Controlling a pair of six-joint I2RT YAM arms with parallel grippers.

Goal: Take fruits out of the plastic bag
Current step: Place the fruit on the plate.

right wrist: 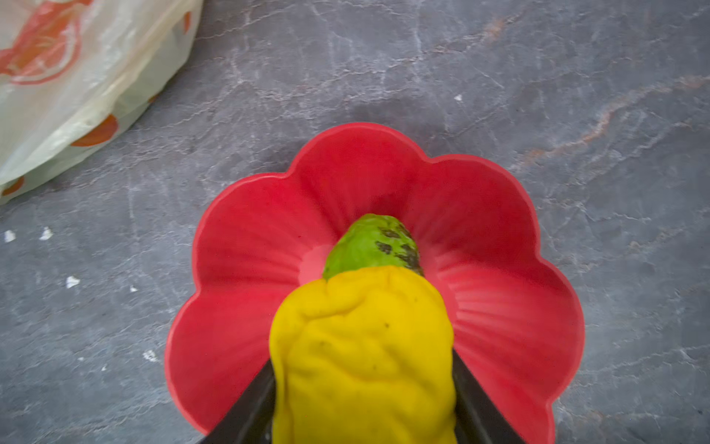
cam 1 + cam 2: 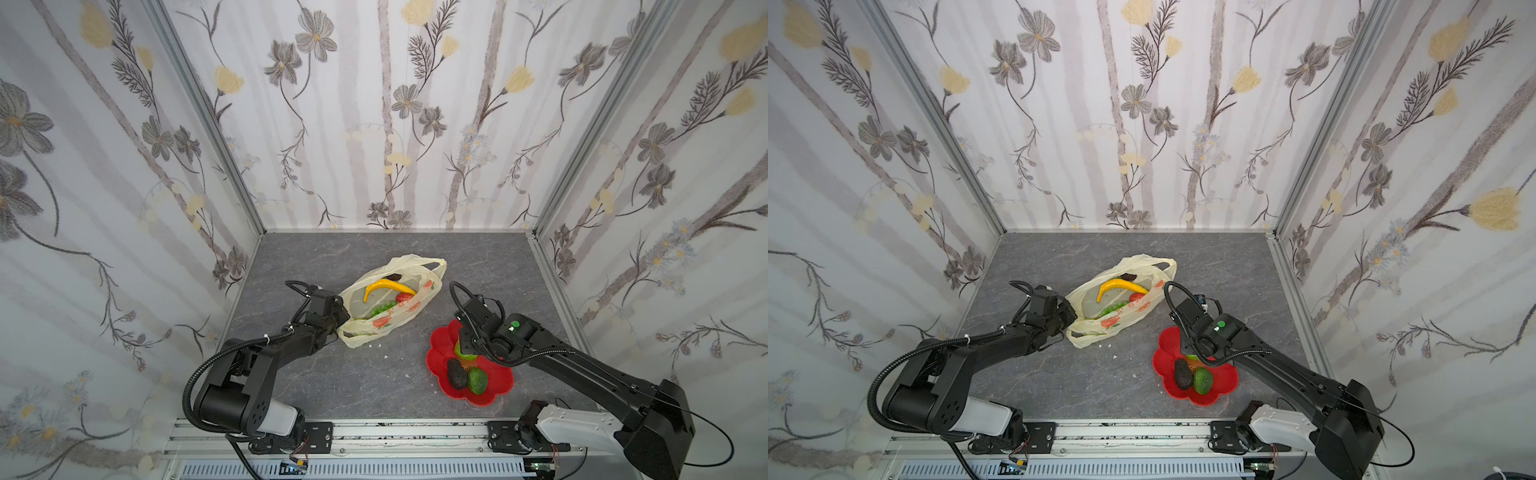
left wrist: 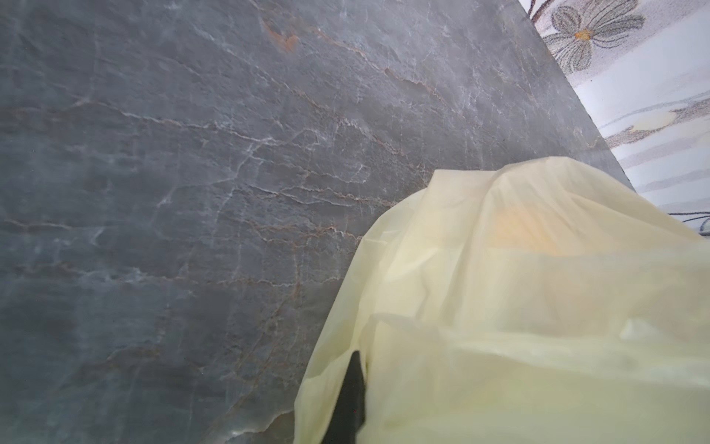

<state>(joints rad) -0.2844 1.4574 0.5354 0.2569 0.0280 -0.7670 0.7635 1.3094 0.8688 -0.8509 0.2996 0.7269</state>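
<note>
In the left wrist view the plastic bag (image 3: 499,307) drapes over the left gripper (image 3: 359,396), leaving one dark finger (image 3: 349,388) showing, and an orange patch (image 3: 526,230) behind the film is too blurred to name. The right wrist view's edge cuts off the right gripper (image 1: 363,384) and the yellow lumpy fruit (image 1: 365,338), which the right arm (image 2: 582,361) mostly covers in both top views. White specks (image 2: 386,356) on the tabletop (image 2: 365,386) are too small to identify.
</note>
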